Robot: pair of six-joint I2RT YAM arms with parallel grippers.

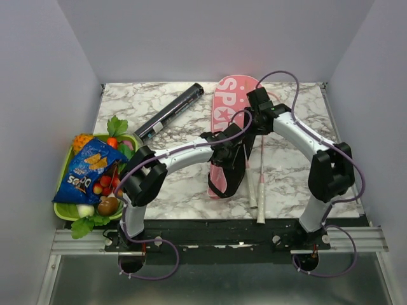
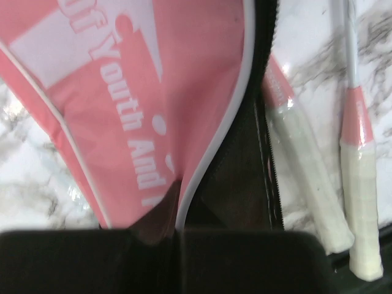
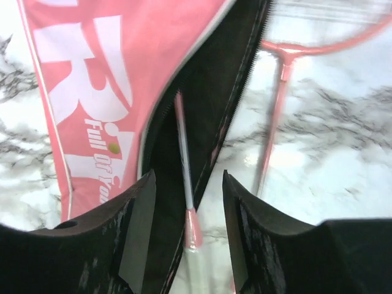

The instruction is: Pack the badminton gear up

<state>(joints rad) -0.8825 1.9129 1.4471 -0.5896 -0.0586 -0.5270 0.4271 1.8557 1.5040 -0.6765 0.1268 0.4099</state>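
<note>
A pink racket bag (image 1: 232,101) lies on the marble worktop (image 1: 292,168), its long axis running away from the arms and its zipped edge gaping on the right. The left claw (image 2: 176,236) is clenched on the bag's upper flap near the narrow end, apparently holding the mouth open. The right claw (image 3: 188,179) is released, its fingers apart on either side of the inner racket (image 3: 185,147) shaft, which lies in the black lining along the bag's axis. The outer racket (image 3: 274,116) lies parallel on the worktop just right of the bag, nearest the right arm. A black tube (image 1: 168,113) lies well to the left
</note>
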